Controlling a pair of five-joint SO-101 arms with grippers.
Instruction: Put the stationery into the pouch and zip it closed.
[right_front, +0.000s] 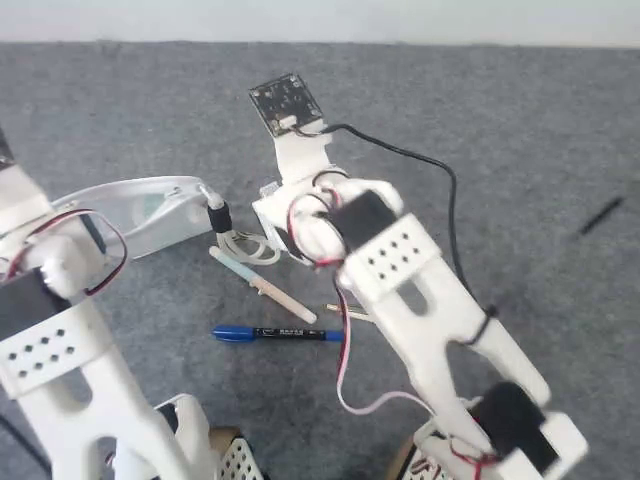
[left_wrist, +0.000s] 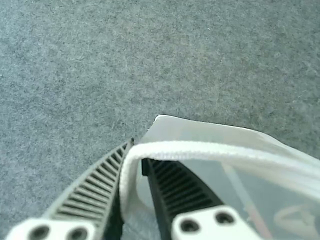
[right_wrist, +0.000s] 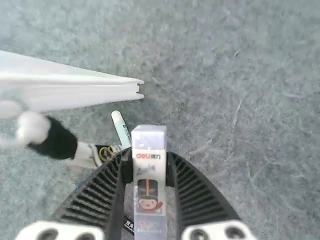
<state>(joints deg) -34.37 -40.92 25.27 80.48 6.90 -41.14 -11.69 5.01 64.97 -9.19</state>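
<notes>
The right pincer (right_wrist: 147, 154) is closed on an eraser (right_wrist: 148, 137) in a printed sleeve. Its two ribbed jaws press against the eraser's long sides, and one end of the eraser stands out past the tips. We see this pincer over the middle of the grey surface (right_front: 520, 150), just right of the pouch (right_front: 140, 205).

The left pincer (left_wrist: 136, 152) is clamped tight on the pouch's white zip rim, with the rim pinched between its jaws. The pouch is clear and whitish. It sits at the left of the scene and stretches rightward toward the right pincer. Faint shapes show through its wall, and we cannot tell what they are.

A small black-and-white fob (right_front: 216, 214) hangs at the pouch's right end, with a thin ring (right_front: 250, 246) beside it. A pale pen (right_front: 265, 285) lies slantwise on the surface, just near of the fob. A blue pen (right_front: 280, 334) lies crosswise nearer still, apart from the pale pen.
</notes>
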